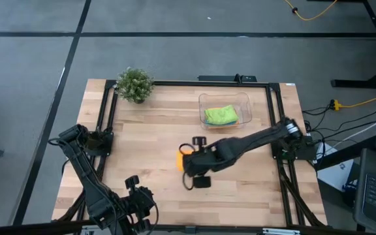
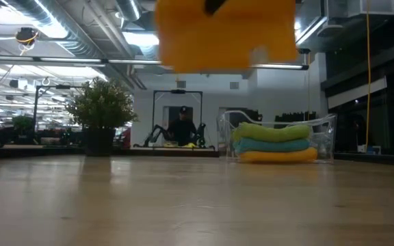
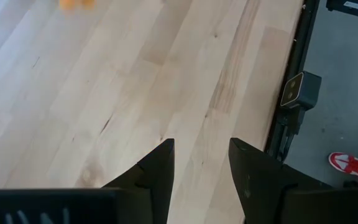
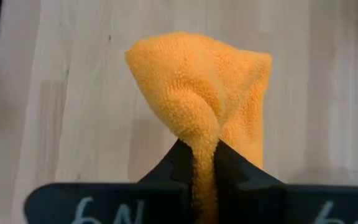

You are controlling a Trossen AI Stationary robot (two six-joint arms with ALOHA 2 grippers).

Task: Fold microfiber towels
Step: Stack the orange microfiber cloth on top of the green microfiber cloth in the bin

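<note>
Item: orange towel [image 4: 197,87], hanging clamped in my right gripper [image 4: 204,155] mid-table; I am judging laying it on the stack next, tub [image 1: 224,112] at one o'clock; left gripper [image 3: 201,168] idling apart.

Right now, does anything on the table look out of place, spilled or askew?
Nothing stands out. The right gripper holds an orange towel pinched in its jaws above the bare wood, already folded small. Three folded towels sit stacked in the clear tub. The potted plant stands upright.
</note>
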